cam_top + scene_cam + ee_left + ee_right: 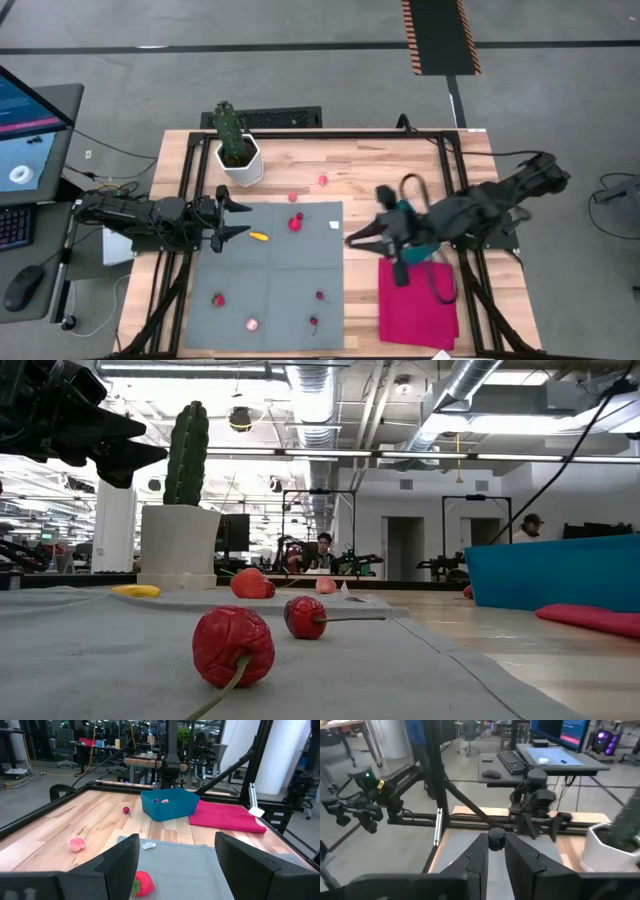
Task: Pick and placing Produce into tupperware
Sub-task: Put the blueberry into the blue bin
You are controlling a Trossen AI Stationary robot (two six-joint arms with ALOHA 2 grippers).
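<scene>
- Wooden table point(400, 160): grey mat point(270, 275) strewn with produce (red strawberry point(296, 223), yellow piece point(259, 237)).
- Teal tub point(168, 804): set beside magenta cloth point(417, 305).
- Left gripper point(232, 219): spread wide, nothing held.
- Right gripper point(495, 851): pinched narrowly on small dark round piece point(496, 839), carried above tub.

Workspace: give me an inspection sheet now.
Surface: wooden table, grey mat, magenta cloth.
Job's things: teal tub beside the cloth; produce scattered on mat and wood.
Clutter: cactus in white pot.
Grippers: left gripper open over the mat edge; right gripper shut on a small dark round piece.
Cables: loop near the right arm.
Surroundings: monitor, keyboard, people beyond.
</scene>
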